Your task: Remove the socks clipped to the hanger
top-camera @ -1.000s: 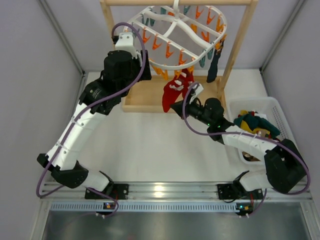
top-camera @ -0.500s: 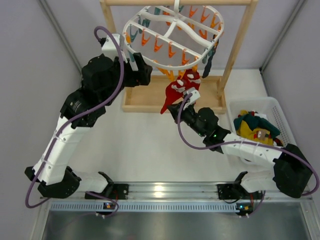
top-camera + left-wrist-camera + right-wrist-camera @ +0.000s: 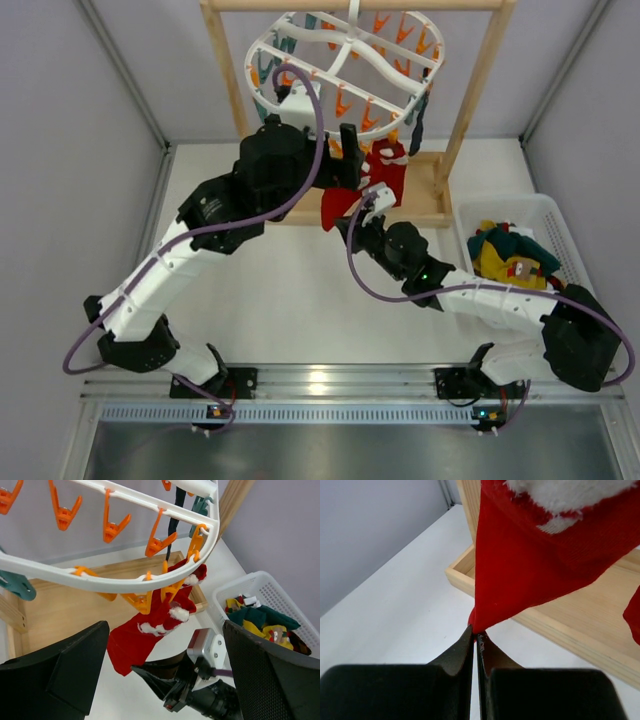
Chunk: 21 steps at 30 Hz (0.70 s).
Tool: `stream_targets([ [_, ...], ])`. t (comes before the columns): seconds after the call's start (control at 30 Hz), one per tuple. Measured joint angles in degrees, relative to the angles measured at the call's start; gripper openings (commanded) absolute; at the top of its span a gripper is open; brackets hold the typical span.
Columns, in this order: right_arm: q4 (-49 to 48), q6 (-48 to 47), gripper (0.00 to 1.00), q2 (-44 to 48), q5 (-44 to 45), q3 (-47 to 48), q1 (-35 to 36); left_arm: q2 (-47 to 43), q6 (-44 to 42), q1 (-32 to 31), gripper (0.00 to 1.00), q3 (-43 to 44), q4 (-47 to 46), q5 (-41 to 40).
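The white oval hanger (image 3: 300, 95) hangs from the wooden stand, fringed with orange and teal clips. A red sock with white marks (image 3: 386, 165) hangs clipped at its near rim, also seen in the left wrist view (image 3: 131, 647) and the right wrist view (image 3: 535, 570). My right gripper (image 3: 345, 226) is shut on that sock's toe tip (image 3: 476, 629), pulling it taut. A dark sock (image 3: 420, 125) hangs clipped at the right. My left gripper (image 3: 348, 158) sits just under the ring (image 3: 115, 582), wide open and holding nothing, with the red sock ahead between its fingers (image 3: 55, 675).
The wooden stand's posts (image 3: 228, 70) and base tray (image 3: 290, 205) lie behind the grippers. A white basket (image 3: 548, 206) at the right holds teal and yellow socks (image 3: 505, 250); it also shows in the left wrist view (image 3: 240, 582). Grey walls close in both sides.
My left arm has swung right, from the hanger's left side to under its near rim beside the red sock, and its jaws have opened wider. The right gripper stays shut on the sock's toe.
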<state>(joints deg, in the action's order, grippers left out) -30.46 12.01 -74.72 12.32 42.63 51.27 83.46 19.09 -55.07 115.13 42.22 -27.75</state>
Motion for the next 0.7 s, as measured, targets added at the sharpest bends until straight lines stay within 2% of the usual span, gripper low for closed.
stream_targets([
  [0.33,-0.13,-3.04,0.0,-0.59,11.23,0.0,7.3,9.11,-5.31,-8.98,0.99,8.9,0.28,-14.16],
  [0.5,-0.17,-3.76,0.0,-0.79,14.53,0.0,8.11,12.7,-7.89,-9.94,0.98,11.58,0.33,-15.61],
  [0.7,-0.11,-5.03,0.0,-0.7,15.43,0.0,8.22,15.5,-9.51,-8.72,0.92,12.79,0.33,-15.08],
])
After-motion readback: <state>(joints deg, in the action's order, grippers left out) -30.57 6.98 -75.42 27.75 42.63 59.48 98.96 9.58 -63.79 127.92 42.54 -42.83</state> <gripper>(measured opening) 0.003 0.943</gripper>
